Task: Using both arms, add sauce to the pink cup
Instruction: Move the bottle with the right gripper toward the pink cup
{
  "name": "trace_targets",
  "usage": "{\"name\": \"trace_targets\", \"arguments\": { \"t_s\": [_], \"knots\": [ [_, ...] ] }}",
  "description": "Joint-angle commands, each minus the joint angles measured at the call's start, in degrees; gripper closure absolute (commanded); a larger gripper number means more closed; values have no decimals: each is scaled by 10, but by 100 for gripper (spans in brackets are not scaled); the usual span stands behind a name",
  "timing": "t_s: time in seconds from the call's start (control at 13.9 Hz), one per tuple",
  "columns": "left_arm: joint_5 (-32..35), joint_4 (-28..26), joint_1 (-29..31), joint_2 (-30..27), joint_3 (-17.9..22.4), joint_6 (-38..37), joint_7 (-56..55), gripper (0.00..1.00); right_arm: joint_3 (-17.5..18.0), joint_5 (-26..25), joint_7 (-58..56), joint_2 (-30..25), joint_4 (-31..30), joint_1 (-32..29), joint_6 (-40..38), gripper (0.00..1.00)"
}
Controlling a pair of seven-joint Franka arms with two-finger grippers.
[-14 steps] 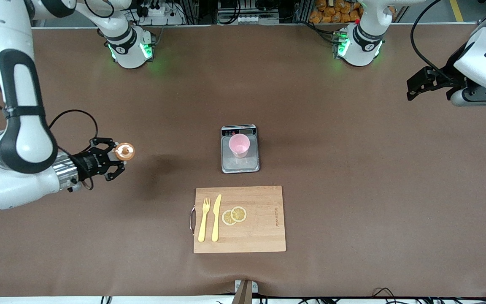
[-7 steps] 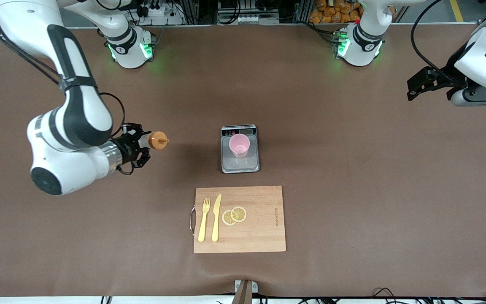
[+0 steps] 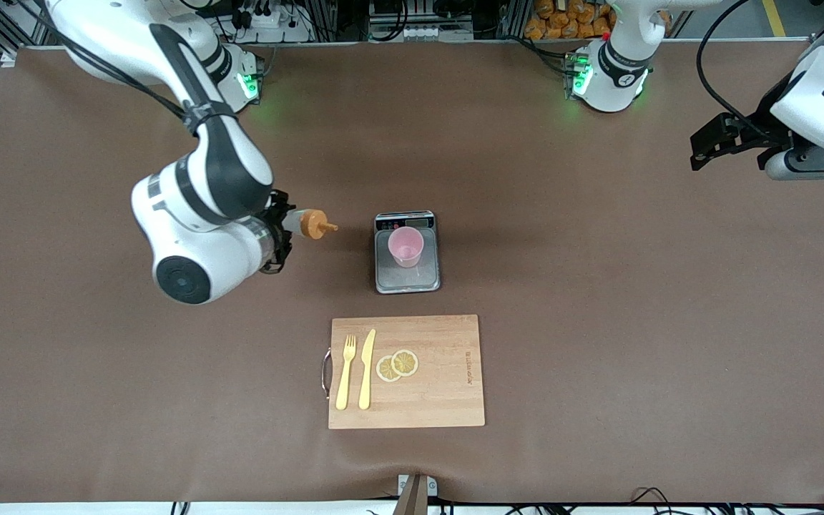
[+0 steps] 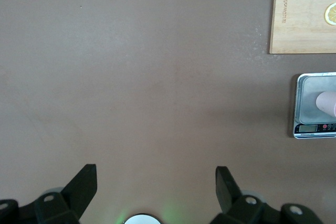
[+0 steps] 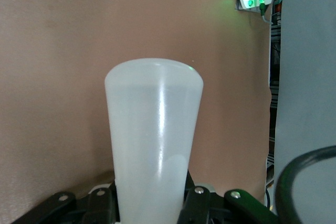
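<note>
The pink cup [image 3: 405, 247] stands upright on a grey scale [image 3: 407, 280] at mid-table. My right gripper [image 3: 281, 233] is shut on the whitish squeeze bottle [image 3: 296, 222], which lies sideways in the air over the table beside the scale. Its orange nozzle cap [image 3: 315, 224] points at the cup. In the right wrist view the bottle [image 5: 154, 140] fills the gap between the fingers. The sauce inside cannot be made out. My left gripper [image 3: 702, 150] waits open over the left arm's end of the table. The left wrist view shows its gripper [image 4: 156, 182] holding nothing, with the cup [image 4: 327, 103] and scale [image 4: 314, 93] far off.
A wooden cutting board [image 3: 440, 400] lies nearer to the front camera than the scale. It carries a yellow fork [image 3: 345, 372], a yellow knife [image 3: 366, 368] and two lemon slices [image 3: 397, 365]. Both green-lit arm bases stand at the table's back edge.
My right arm has carried the bottle toward the scale and tipped it from cap-up to sideways, nozzle toward the cup. The left arm has not moved.
</note>
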Motion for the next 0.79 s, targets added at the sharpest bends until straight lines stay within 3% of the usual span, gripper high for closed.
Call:
{"name": "trace_targets", "arguments": {
  "t_s": [0.0, 0.22, 0.36, 0.72],
  "knots": [
    [-10, 4, 5, -5, -3, -10, -7, 0, -5, -13, 37, -9, -5, 14, -3, 62],
    [-10, 4, 5, -6, -2, -10, -7, 0, -6, -17, 79, 3, -6, 29, -3, 61],
    [-10, 4, 5, -5, -2, -10, -7, 0, -5, -56, 126, 24, -6, 53, -4, 61],
    [-10, 4, 6, -5, -2, -10, -7, 0, -6, -62, 140, 37, -5, 66, -10, 65]
  ]
}}
